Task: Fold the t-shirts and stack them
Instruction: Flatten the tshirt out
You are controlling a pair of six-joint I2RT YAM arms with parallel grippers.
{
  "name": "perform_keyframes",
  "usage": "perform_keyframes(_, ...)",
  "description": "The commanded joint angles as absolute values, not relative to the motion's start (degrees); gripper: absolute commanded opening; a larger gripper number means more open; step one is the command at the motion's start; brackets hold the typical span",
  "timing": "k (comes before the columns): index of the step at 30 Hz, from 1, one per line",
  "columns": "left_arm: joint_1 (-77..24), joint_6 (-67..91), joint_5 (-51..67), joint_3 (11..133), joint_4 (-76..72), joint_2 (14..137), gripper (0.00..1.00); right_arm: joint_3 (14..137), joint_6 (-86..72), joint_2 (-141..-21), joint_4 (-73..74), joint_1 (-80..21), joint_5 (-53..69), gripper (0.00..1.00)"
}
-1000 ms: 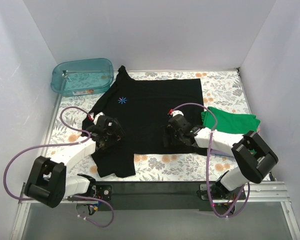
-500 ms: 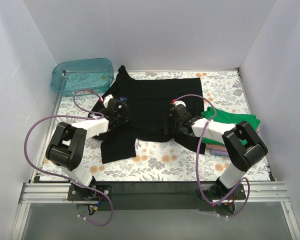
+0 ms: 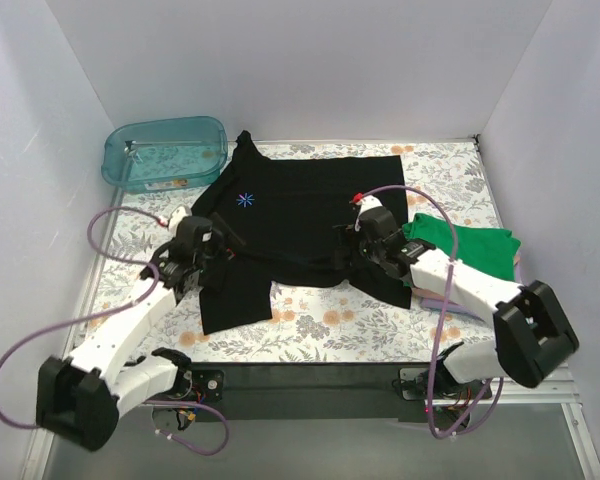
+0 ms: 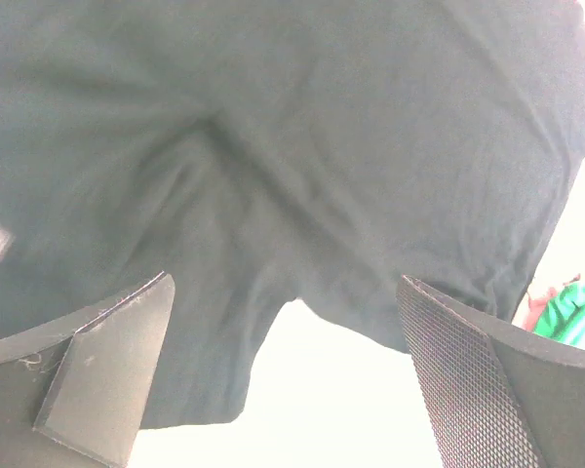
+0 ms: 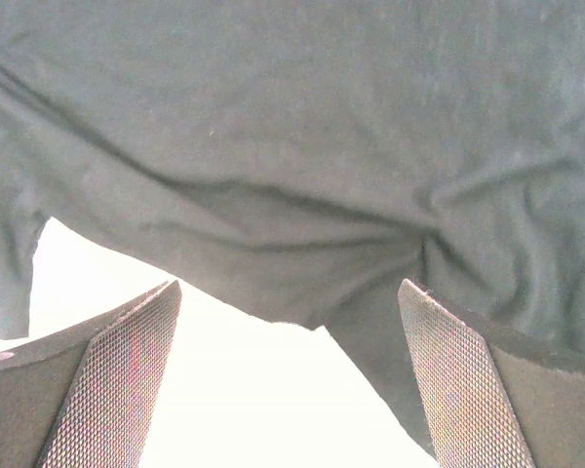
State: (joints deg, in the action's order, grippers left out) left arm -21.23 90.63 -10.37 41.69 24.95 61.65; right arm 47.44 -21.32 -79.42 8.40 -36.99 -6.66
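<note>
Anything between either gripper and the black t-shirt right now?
Nothing visible. The left gripper and right gripper both hang open directly over the black t-shirt; each wrist view shows its cloth and bare table cover ahead.

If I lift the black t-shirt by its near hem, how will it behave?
Probably floppy: the black t-shirt lies creased and bunched along its near edge, so it should drape and sag from any pinch. Likely light, being thin cloth lying flat. Pushed, it would probably wrinkle rather than slide whole over the floral table cover.
</note>
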Motion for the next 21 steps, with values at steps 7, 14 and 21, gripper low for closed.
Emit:
perform_keyframes(7, -21.9, 109.2, -10.7, 27.9, 45.1, 50.1, 0.98, 34.5, -30.3, -67.2, 8.4, -37.4, -7.0, 0.98)
perform_keyframes(14, -22.0, 114.3, -14.3, 28.7, 49.9, 57.0, 0.98, 31.9, -30.7, -65.0, 8.3, -37.4, -8.3, 0.98)
perform_keyframes(21, -22.1, 114.6, -12.0, 26.0, 48.1, 60.9, 0.82, 31.1, -30.5, -65.0, 8.3, -37.1, -9.6, 0.98)
